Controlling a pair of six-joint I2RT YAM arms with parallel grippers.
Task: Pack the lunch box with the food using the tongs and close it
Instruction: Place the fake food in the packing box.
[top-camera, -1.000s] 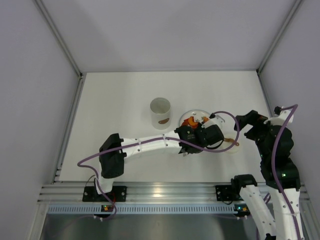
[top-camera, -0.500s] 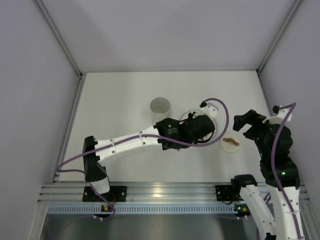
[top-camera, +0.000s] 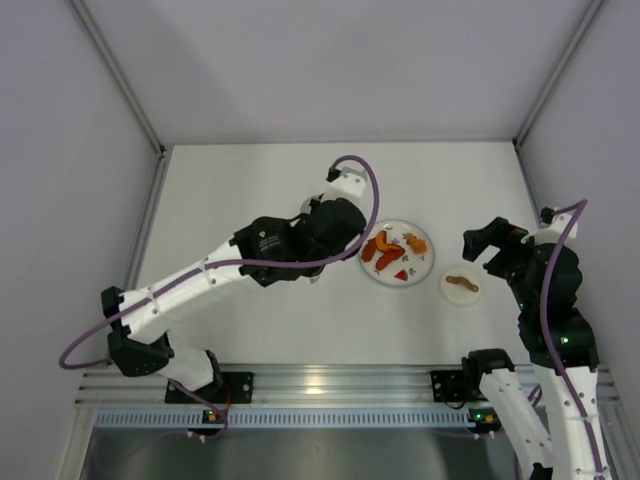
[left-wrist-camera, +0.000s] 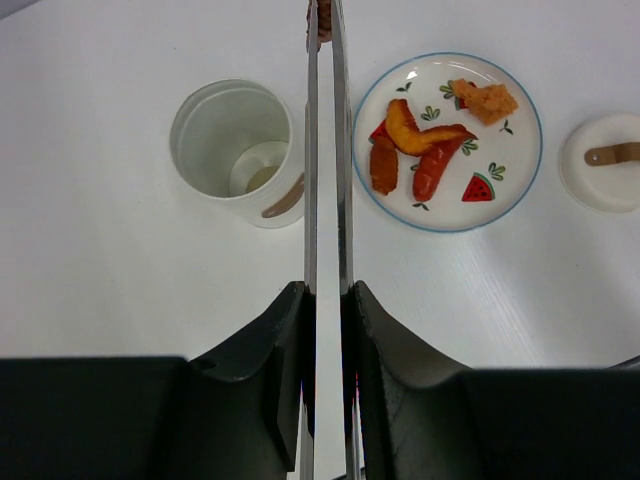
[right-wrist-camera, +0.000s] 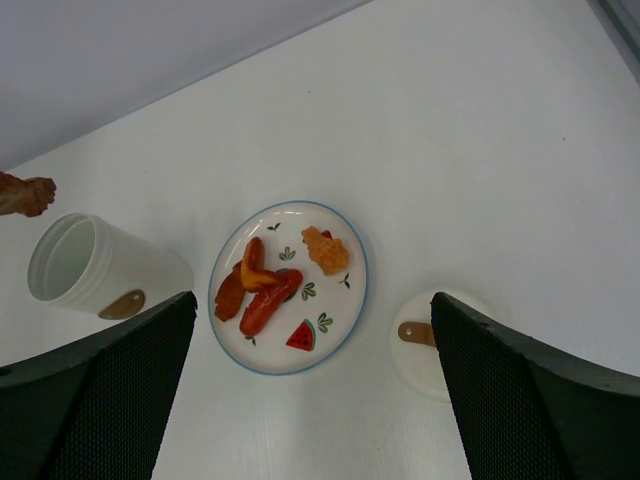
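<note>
Presently, item by item, from the near edge outward.

Risk 1: left gripper (left-wrist-camera: 325, 292). Its black fingers are clamped hard on the long steel tongs (left-wrist-camera: 322, 180), blades pressed almost together. Any slackening there would likely spread the blades and drop the load early.

Risk 2: small brown piece of food (left-wrist-camera: 322, 20), pinched at the very tip of the tongs. The hold looks slight; a jolt could shake it loose onto the white table (left-wrist-camera: 100, 300).

Risk 3: white cylindrical lunch box (left-wrist-camera: 240, 212), upright, brown mark on its side, one pale round piece (left-wrist-camera: 262, 178) at the bottom. The mouth is narrow, and in the wrist views the brown piece hangs near the rim rather than squarely over it. Let go now, it may well land outside, and a low blade could knock the cup over.

Beyond, near the cup: flat white blue-rimmed plate (left-wrist-camera: 510, 150) carrying orange-red pieces (left-wrist-camera: 420, 150). Farther right: small round white lid (left-wrist-camera: 605, 175) with a brown handle, off the box.

Pose — left arm stretched long from its base diagonally across the table, wrist high above the cup, which it hides from overhead. Right gripper (top-camera: 487, 245) — jaws spread wide, holding nothing — hangs raised near the lid.
</note>
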